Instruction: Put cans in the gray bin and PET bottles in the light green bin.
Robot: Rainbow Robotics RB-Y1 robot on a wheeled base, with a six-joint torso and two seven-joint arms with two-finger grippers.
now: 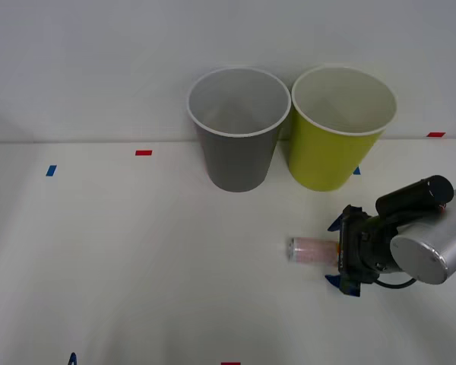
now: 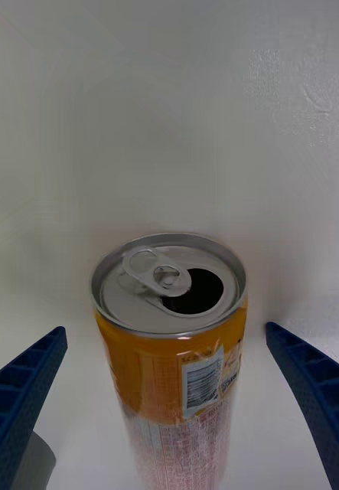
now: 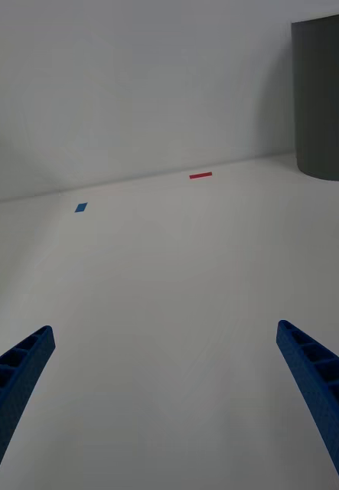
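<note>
The white bench [image 1: 121,258] spreads wide in front of the robot, marked here and there with small red tape [image 1: 143,153] and blue tape [image 1: 51,170] patches. At its far edge, against the pale wall, stand the two bins side by side and upright, nearly touching at their white rims: the gray bin [image 1: 238,129] on the left and the light green bin [image 1: 338,129] on the right, both showing pale insides. Nearer than the green bin, on the right side of the bench, the right arm [image 1: 429,243] reaches in low with its silver housing, and the right gripper [image 1: 343,253] faces left toward the can [image 1: 313,249]. The can lies on its side on the bench, silver top pointing at the gripper, its pale pink-white body running away to the left. From the right wrist view the can [image 2: 173,344] sits between the two blue ribbed fingers [image 2: 24,390], which are spread wide with a clear gap on each side, so nothing is gripped. The left gripper [image 3: 165,398] hangs over bare bench at the near left, its fingers likewise spread apart and holding nothing, with the gray bin's wall well beyond it.
</note>
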